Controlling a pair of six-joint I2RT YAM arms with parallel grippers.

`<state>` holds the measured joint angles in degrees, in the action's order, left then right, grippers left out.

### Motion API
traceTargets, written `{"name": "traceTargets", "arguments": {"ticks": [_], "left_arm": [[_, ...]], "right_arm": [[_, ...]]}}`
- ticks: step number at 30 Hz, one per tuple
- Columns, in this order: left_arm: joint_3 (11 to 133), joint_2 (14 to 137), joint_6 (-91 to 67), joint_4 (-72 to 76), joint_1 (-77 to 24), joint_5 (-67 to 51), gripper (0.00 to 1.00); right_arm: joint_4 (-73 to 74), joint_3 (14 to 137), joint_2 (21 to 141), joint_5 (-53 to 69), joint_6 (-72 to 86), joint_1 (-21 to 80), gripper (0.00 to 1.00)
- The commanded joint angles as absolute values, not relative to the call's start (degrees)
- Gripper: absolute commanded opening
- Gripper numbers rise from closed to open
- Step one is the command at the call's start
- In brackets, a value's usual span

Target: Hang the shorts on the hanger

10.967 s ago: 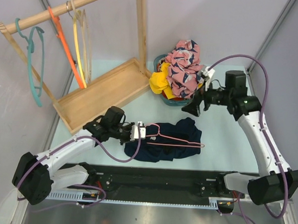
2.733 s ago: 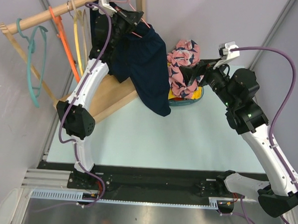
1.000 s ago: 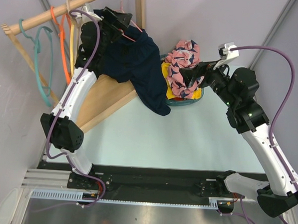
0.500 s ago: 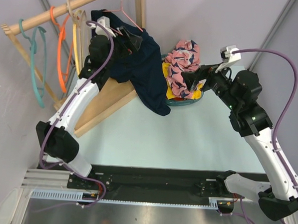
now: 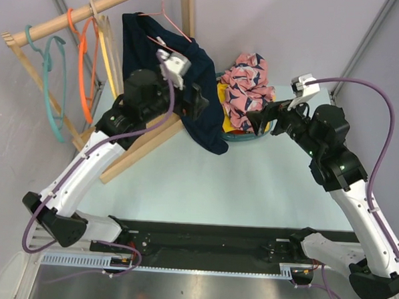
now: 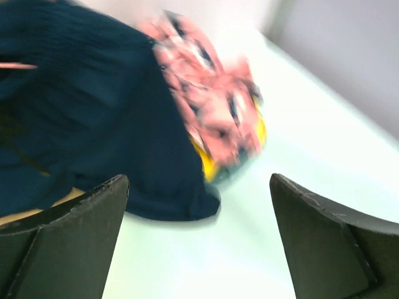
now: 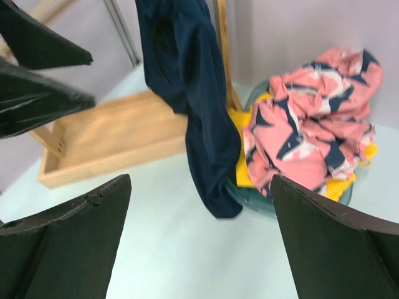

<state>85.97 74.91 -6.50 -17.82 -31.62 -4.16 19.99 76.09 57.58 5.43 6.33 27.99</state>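
Bright, even, diffuse light fills all three views, leaving only faint soft shadows on the table (image 5: 251, 186). The top and right wrist views are sharp. The left wrist view is motion-blurred: ahead of the left gripper (image 6: 196, 187) the shorts (image 6: 93, 124) and the pink floral garment (image 6: 212, 106) smear, while its dark fingers (image 6: 62, 237) show crisp edges.

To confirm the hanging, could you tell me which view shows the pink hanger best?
Top external: the hanger shows its sloping wire shoulders above the shorts. Left wrist shows only a blurred pink sliver; right wrist shows none.
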Motion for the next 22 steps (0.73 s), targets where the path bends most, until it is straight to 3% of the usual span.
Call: {"name": "traceTargets", "arguments": {"ticks": [1,8,15,22], "left_arm": [[97.1,79.96,11.06,-43.21,-35.51,-9.31,1.0],[97.66,77.53,18.8,-57.21,-35.42,-12.48,1.0],[79.48,67.24,18.28,-50.63,-35.42,-12.4,1.0],[75.41,62.84,19.07,-48.6,-35.42,-8.53,1.0]], "right_arm": [[24.78,74.19,56.34,7.37,2.29,27.07,1.0],[28.12,66.1,52.48,12.22,-2.19,23.91,1.0],[28.74,59.51,47.12,14.68,-2.73,20.4,1.0],[30.06,58.1,43.77,15.91,-2.72,17.05,1.0]]}}
